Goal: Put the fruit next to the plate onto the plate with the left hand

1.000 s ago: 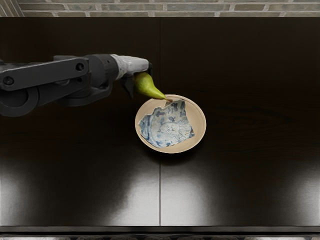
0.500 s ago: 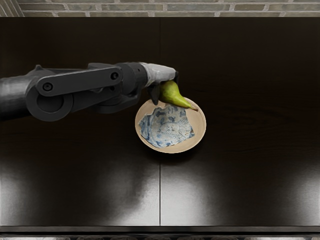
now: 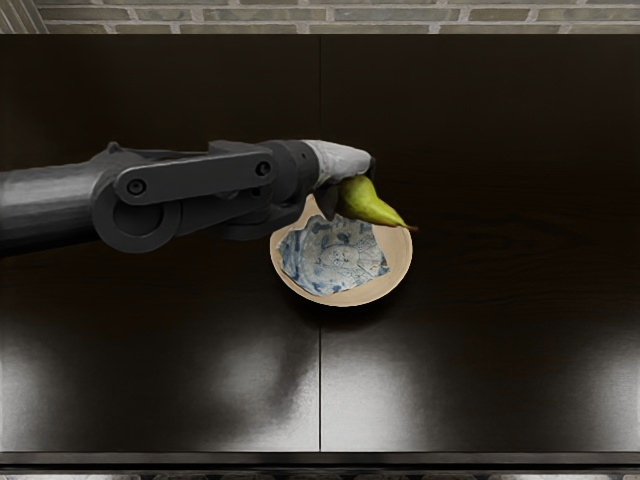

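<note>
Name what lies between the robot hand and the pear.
Nothing: in the head view the left robot hand grips the pear directly, above the far rim of the plate.

The table (image 3: pixel 500 350) under the plate (image 3: pixel 397 272) looks like very dark wood, polished and glossy, with soft pale patches of reflected light on the plate's near side. The plate itself looks like smooth glazed ceramic, cream at the rim and blue-and-white patterned at the centre. Over the plate's far rim the pear (image 3: pixel 362 200) has smooth yellow-green skin with a mild sheen, the left hand (image 3: pixel 338 162) holding it has a pale grey satin shell, the left arm (image 3: pixel 150 195) is smooth, matt dark grey casing, and the brick wall (image 3: pixel 350 14) far behind the plate looks rough and matt.
</note>
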You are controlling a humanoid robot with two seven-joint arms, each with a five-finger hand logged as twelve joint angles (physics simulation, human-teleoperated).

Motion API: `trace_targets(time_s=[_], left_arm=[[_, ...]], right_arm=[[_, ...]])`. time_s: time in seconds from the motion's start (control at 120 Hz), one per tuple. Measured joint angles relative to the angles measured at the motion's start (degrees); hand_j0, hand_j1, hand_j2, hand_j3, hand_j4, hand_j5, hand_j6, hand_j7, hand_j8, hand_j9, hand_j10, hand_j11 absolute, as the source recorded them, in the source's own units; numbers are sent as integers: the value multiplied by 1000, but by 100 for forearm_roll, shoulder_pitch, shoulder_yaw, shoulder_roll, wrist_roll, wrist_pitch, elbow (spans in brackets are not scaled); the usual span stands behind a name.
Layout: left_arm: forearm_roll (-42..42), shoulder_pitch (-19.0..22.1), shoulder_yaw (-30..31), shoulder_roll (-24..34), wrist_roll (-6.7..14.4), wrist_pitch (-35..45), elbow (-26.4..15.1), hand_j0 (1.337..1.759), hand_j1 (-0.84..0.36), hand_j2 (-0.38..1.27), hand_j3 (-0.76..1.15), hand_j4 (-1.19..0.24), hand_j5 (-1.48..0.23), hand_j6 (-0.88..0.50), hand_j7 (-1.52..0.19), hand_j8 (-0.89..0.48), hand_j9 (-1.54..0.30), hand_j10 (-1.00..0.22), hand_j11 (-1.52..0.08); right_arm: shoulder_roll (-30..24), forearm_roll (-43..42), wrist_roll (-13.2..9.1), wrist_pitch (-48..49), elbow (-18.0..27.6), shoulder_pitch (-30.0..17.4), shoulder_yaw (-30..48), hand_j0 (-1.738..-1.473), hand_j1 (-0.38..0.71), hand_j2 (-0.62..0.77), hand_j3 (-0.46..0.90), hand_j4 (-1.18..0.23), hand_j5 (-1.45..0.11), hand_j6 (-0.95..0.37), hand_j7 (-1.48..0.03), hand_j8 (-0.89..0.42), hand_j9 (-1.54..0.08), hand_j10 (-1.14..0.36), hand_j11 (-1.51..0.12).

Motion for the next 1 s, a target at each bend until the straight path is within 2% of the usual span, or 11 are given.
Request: trace_targets(time_s=[0.083,0.133,0.217,0.358,0.517,0.75,0.842,1.0], left_arm=[[2,-39,5,-60,-1,5,18,1633,-368,168,0,-179,-1128,-172,-1098,-462,-1108,-739,-1118],[13,-44,5,-60,0,10,46,1638,-323,161,0,-262,-1008,-247,-981,-523,-987,-665,-995],[28,-43,9,-61,-1,11,71,1645,-202,125,0,-334,-782,-252,-765,-583,-769,-529,-774],[33,-58,11,-67,-1,10,89,1651,-79,88,0,-334,-557,-252,-548,-502,-549,-391,-552],[35,-107,7,-69,-1,10,84,1655,-12,69,0,-292,-435,-254,-431,-369,-431,-318,-432],[-221,-409,5,45,-1,-2,41,1657,27,58,0,-267,-364,-256,-362,-292,-363,-275,-363],[-1104,-811,-2,448,-1,-18,-89,1657,33,55,0,-263,-352,-256,-351,-279,-351,-268,-351],[-3930,-1181,-134,1078,-1,-35,-446,1658,40,54,0,-259,-340,-256,-340,-266,-340,-261,-340]], right_arm=[[0,1,0,0,1,0,0,-1658,-314,-6,0,-29,-38,-29,-38,-29,-38,-29,-38],[0,2,1,0,0,0,-1,-1658,-314,-6,0,-29,-38,-29,-38,-29,-38,-29,-38],[0,2,1,0,1,0,0,-1658,-314,-6,0,-29,-38,-29,-38,-29,-38,-29,-38],[0,1,1,0,-1,0,-1,-1658,-314,-6,0,-29,-38,-29,-38,-29,-38,-29,-38],[0,2,2,0,0,0,0,-1658,-314,-6,0,-29,-38,-29,-38,-29,-38,-29,-38],[0,2,2,0,1,1,-1,-1658,-314,-6,0,-29,-38,-29,-38,-29,-38,-29,-38],[0,3,2,0,0,0,-1,-1658,-314,-6,0,-29,-38,-29,-38,-29,-38,-29,-38],[0,3,0,0,4,5,-2,-1658,-314,-6,0,-29,-38,-29,-38,-29,-38,-29,-38]])
